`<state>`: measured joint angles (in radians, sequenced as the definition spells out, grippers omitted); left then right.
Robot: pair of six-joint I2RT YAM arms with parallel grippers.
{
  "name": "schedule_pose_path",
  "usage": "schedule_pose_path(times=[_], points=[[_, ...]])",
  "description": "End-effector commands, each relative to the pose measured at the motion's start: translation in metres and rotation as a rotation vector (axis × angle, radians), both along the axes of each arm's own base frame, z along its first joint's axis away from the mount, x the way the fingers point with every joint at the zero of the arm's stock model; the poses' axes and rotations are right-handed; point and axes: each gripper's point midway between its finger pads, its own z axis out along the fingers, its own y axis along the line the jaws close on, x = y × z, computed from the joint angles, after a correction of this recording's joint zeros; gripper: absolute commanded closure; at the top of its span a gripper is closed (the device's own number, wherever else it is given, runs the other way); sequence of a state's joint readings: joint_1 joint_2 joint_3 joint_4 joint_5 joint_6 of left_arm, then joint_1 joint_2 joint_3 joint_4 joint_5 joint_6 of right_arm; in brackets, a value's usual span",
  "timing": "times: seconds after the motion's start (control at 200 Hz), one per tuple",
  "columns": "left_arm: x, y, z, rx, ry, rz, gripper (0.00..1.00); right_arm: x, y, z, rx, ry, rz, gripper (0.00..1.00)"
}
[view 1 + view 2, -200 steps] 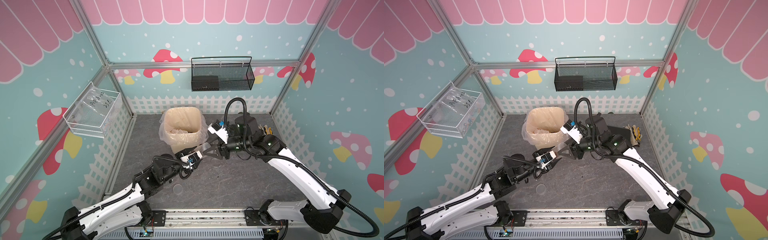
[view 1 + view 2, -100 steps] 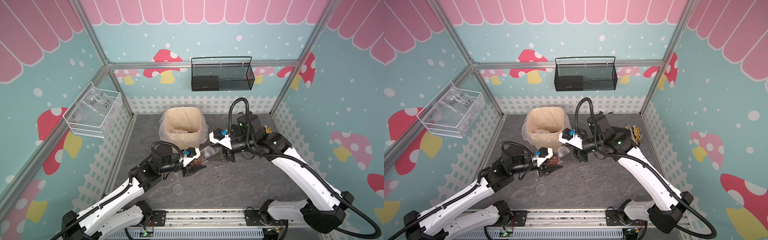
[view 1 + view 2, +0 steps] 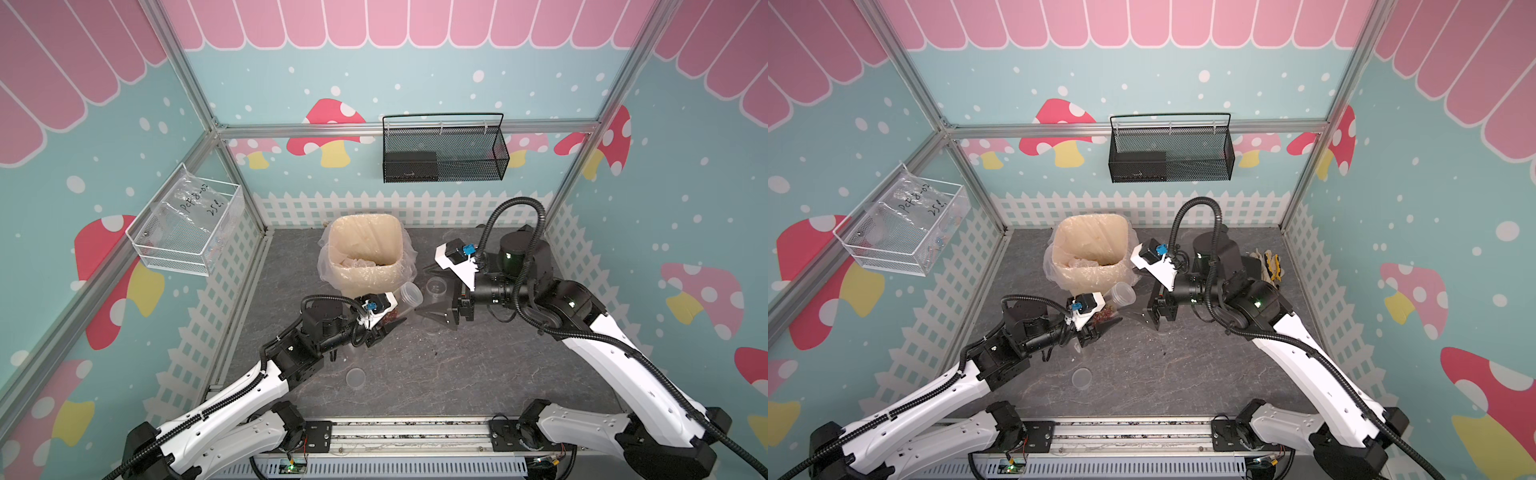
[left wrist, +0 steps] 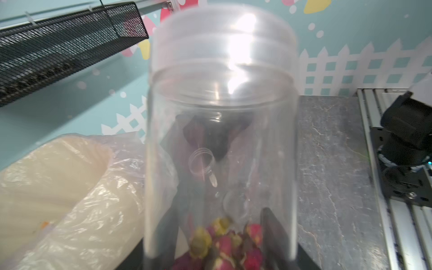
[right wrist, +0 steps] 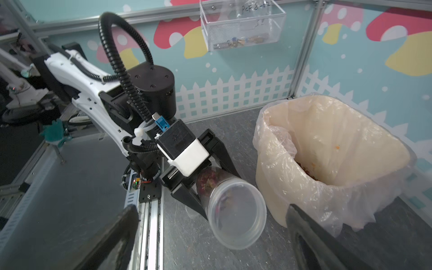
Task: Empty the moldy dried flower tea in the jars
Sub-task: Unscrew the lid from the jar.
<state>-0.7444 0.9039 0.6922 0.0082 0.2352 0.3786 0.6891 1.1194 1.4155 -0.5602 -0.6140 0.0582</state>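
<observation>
A clear jar (image 3: 406, 300) with its lid on lies tilted in my left gripper (image 3: 388, 323), which is shut on its lower body just in front of the cream bin. The moldy dried flower tea (image 4: 224, 243), red and yellowish buds, sits at the jar's (image 4: 219, 140) bottom between the fingers (image 4: 271, 231). My right gripper (image 5: 210, 245) faces the lidded end of the jar (image 5: 236, 208) with its jaws wide apart and nothing between them. In both top views it (image 3: 1154, 305) stands a little right of the jar (image 3: 1121, 296). Another clear jar (image 3: 436, 286) stands on the table by the right gripper (image 3: 434, 295).
The cream bin (image 3: 365, 232) with a plastic liner stands at the back centre, with reddish bits inside (image 5: 311, 173). A flat clear lid (image 3: 355, 377) lies on the grey table near the front. A black wire basket (image 3: 444, 153) and a clear tray (image 3: 187, 224) hang on the walls. Gloves (image 3: 1268, 266) lie at the back right.
The right gripper's jaws, closed round the jar's lid end before, have spread wide and stand off it. The left arm has kept hold of the jar.
</observation>
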Motion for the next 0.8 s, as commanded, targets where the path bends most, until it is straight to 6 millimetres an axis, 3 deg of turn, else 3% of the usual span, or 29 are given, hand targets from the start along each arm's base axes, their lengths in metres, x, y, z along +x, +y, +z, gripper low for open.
schedule_pose_path(times=[0.0,0.18,0.535,0.79], points=[[0.008,0.008,0.015,0.024,-0.151,0.063,1.00,0.018,-0.007,0.003,0.082,0.202,-0.195,0.02],[0.009,0.008,0.015,0.063,-0.204,0.075,1.00,0.024,-0.002,-0.023,0.041,0.398,-0.241,0.07],[0.004,0.002,0.009,0.101,-0.213,0.063,1.00,0.026,0.017,-0.045,-0.003,0.494,-0.174,0.13],[0.004,0.001,0.007,0.113,-0.213,0.064,1.00,0.024,0.023,-0.057,-0.035,0.505,-0.136,0.33]])
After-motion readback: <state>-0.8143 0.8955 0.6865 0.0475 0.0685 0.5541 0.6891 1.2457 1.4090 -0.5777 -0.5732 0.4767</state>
